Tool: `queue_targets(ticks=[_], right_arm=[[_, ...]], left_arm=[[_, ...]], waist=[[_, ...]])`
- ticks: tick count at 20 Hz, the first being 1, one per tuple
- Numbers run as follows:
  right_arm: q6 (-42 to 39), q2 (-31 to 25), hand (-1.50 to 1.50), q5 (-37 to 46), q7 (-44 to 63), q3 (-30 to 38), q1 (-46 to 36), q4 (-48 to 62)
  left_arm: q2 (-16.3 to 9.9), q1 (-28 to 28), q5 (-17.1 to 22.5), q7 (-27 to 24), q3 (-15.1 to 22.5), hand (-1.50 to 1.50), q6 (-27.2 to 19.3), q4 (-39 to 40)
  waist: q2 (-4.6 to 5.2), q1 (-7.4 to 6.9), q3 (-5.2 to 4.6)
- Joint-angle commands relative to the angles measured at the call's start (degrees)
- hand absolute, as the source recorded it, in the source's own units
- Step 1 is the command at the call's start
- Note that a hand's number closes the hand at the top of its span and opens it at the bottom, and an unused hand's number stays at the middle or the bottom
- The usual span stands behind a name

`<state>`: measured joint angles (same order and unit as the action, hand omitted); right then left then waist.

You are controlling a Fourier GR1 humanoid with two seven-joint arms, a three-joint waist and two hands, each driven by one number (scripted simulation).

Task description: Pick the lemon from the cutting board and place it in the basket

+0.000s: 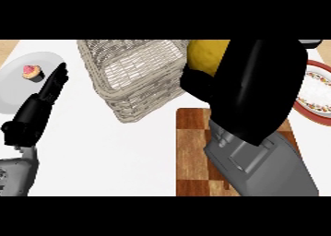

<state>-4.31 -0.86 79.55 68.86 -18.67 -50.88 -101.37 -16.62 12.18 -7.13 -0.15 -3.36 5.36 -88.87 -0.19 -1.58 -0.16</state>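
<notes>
At the far left lies one pale grey plate [8,87], and on it sits one cupcake [32,72] with pink topping in a dark case. Beside it, the left hand [38,108] shows at the left edge of the counter, fingers straight and together, pointing up toward the plate's right rim; it holds nothing and rests there. One grey forearm leads from it down to the lower left corner.

Toward the middle stands one woven basket [130,73], light grey-beige, tilted in the view, its open mouth toward the top edge. Nothing can be seen inside the part of it that shows.

Just right of the basket's right rim is the one lemon [205,55], yellow, raised above the counter and clasped by the right hand [246,85]. That hand's black fingers curl round the fruit's lower and right sides and hide much of it. The lemon sits near the basket's rim, not inside it.

Below the hand lies one wooden cutting board [193,152], chequered in brown tones, partly covered by the right grey forearm.

At the far right edge lies one more plate [321,92], white with a red rim and a patterned band. That makes two plates in all.
</notes>
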Motion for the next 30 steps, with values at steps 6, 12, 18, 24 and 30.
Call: queue_targets(ticks=[6,12,18,24,30], right_arm=[[0.8,0.8,1.5,-11.1,10.5,9.5,-22.2,21.5],[4.5,0.8,1.5,-14.2,8.4,17.4,-32.0,36.4],[6.3,0.8,1.5,-18.5,5.3,22.9,-36.2,49.8],[10.2,0.8,1.5,-21.8,7.6,23.7,-39.7,61.0],[1.5,0.8,1.5,-21.0,10.0,22.5,-44.7,72.5]], left_arm=[[1.4,2.5,-0.3,0.5,1.1,0.0,0.1,1.5],[1.0,4.4,-0.7,2.6,1.2,0.0,0.0,-0.6],[3.4,2.6,-2.8,2.4,3.5,0.0,-1.9,-1.3],[1.3,4.6,-0.7,3.3,1.3,0.0,0.3,-1.3],[1.8,1.2,-1.3,-0.8,1.6,0.0,0.1,0.3]], waist=[[0.74,-1.8,-0.04],[0.89,-3.14,-0.04],[1.01,-2.87,-0.01],[1.17,-3.52,-0.07],[0.97,-2.89,-0.16]])
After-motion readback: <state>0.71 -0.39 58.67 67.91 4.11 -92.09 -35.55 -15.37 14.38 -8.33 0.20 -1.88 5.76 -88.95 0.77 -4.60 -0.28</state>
